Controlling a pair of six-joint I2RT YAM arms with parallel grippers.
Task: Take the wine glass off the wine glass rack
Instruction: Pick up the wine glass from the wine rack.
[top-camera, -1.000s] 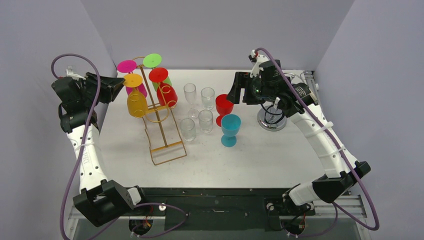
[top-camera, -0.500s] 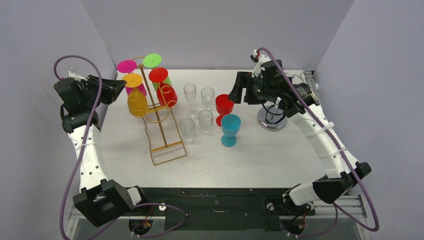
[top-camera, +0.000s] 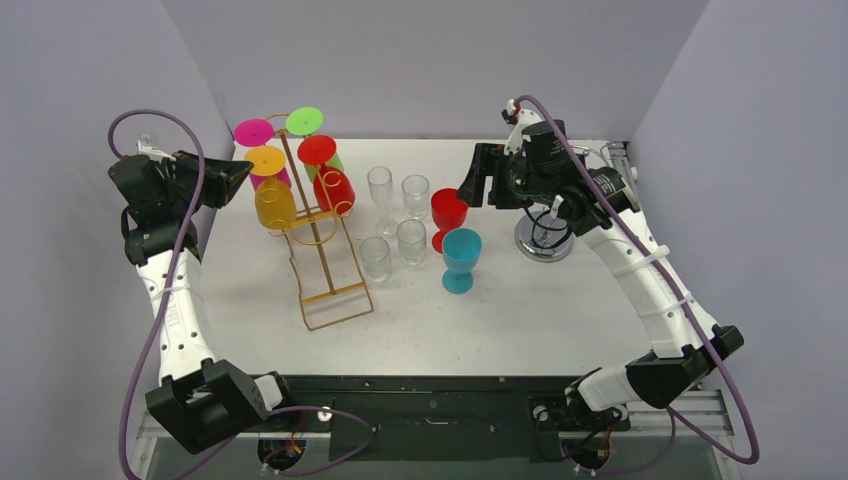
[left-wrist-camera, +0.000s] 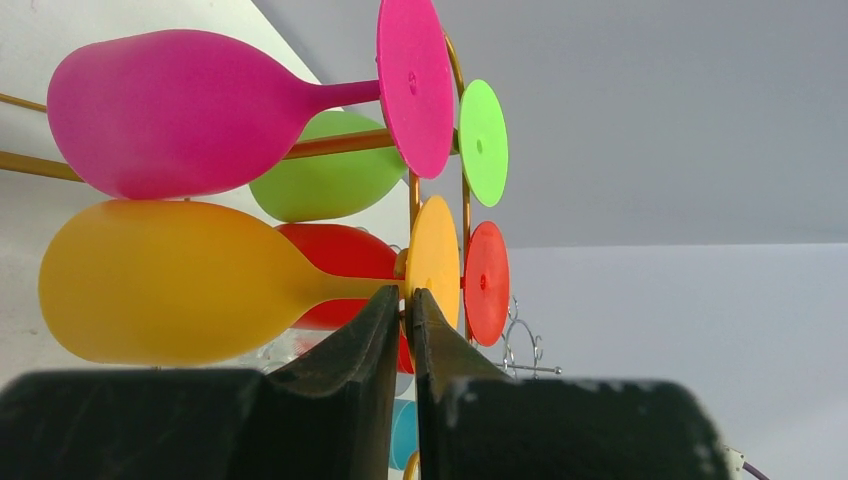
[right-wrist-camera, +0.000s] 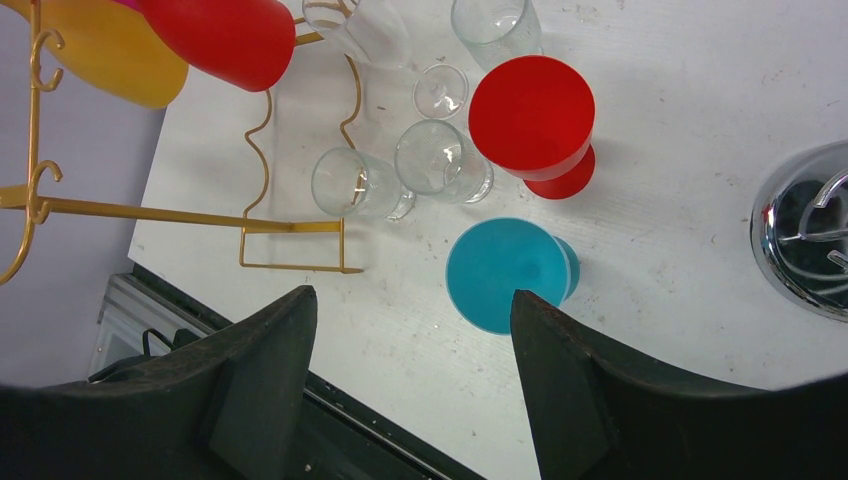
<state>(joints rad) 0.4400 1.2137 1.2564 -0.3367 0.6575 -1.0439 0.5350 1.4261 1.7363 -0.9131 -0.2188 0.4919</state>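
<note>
A gold wire wine glass rack (top-camera: 325, 270) stands at the back left. Yellow (top-camera: 273, 207), pink (top-camera: 254, 132), green (top-camera: 305, 121) and red (top-camera: 333, 190) wine glasses hang upside down on it. My left gripper (top-camera: 243, 172) is at the rack's left side. In the left wrist view its jaws (left-wrist-camera: 405, 295) are closed to a thin gap beside the stem of the yellow glass (left-wrist-camera: 170, 280), just below its round foot. My right gripper (top-camera: 470, 185) is open and empty, hovering above the table; the right wrist view (right-wrist-camera: 412, 293) shows table and part of the teal goblet between its fingers.
Several clear glasses (top-camera: 397, 225) stand right of the rack. A red goblet (top-camera: 447, 210) and a teal goblet (top-camera: 461, 250) stand beside them under my right gripper. A silver round stand (top-camera: 543, 240) sits at the right.
My left gripper moved a little right toward the yellow glass's stem, then held still. My right arm shifted slightly.
</note>
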